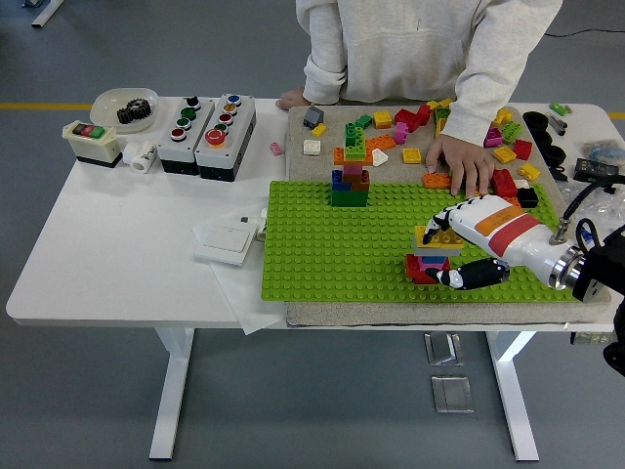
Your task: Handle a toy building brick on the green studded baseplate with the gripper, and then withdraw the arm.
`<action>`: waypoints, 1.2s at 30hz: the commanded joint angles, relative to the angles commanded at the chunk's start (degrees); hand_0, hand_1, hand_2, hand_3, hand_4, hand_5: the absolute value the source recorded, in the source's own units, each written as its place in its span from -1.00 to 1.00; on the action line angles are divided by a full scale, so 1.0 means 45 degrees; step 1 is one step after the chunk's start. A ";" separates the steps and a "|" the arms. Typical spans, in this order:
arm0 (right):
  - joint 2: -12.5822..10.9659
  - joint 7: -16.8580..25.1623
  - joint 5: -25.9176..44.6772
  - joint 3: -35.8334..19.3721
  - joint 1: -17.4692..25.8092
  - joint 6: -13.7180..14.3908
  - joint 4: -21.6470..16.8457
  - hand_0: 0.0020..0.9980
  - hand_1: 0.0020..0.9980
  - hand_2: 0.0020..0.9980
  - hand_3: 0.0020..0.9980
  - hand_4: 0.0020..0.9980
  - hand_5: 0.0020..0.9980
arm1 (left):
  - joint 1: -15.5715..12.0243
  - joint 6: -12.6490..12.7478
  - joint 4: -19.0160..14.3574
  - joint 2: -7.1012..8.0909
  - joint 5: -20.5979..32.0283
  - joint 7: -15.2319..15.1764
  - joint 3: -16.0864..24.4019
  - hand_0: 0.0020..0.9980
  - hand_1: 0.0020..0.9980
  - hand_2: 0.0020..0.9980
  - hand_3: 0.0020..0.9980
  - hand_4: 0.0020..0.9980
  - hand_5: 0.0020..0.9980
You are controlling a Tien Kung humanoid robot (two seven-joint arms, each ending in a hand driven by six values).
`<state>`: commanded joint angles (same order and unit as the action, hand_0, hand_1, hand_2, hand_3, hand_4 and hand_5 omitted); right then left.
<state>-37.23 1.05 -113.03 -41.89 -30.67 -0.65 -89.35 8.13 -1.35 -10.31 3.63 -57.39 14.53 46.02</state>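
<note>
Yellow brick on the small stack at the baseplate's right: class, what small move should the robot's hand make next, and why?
Probably press the yellow brick down onto its stack. The right hand already brackets it, fingers above and thumb below, on the green baseplate, so seating it should precede withdrawing.

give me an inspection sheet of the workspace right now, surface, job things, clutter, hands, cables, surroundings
Surface: white table, grey mat under the green baseplate.
Job's things: small brick stack and a taller brick tower on the baseplate.
Clutter: loose bricks, button boxes, bowl, wall switch.
Hands: right hand closed around the small stack; left nothing seen.
Cables: black cable at right edge.
Surroundings: person's hand resting on the loose bricks.
</note>
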 joint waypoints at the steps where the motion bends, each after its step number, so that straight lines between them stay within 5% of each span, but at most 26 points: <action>1: 0.0002 -0.0003 -0.0010 0.0001 0.0011 0.0004 0.0002 0.26 0.21 0.29 0.22 0.56 -0.13 | -0.0002 -0.0003 0.0000 0.0004 0.0016 -0.0003 -0.0024 0.59 0.41 0.27 0.12 0.17 0.22; 36: 0.0025 -0.0094 -0.0128 0.0021 0.0098 -0.0051 -0.0055 0.24 0.21 0.30 0.23 0.58 -0.13 | -0.0038 0.0006 0.0000 -0.0004 -0.0005 -0.0005 0.0000 0.57 0.41 0.27 0.12 0.17 0.22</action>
<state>-37.12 0.63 -113.60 -41.80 -30.23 -0.88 -89.60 7.96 -1.32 -10.31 3.62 -57.41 14.51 46.02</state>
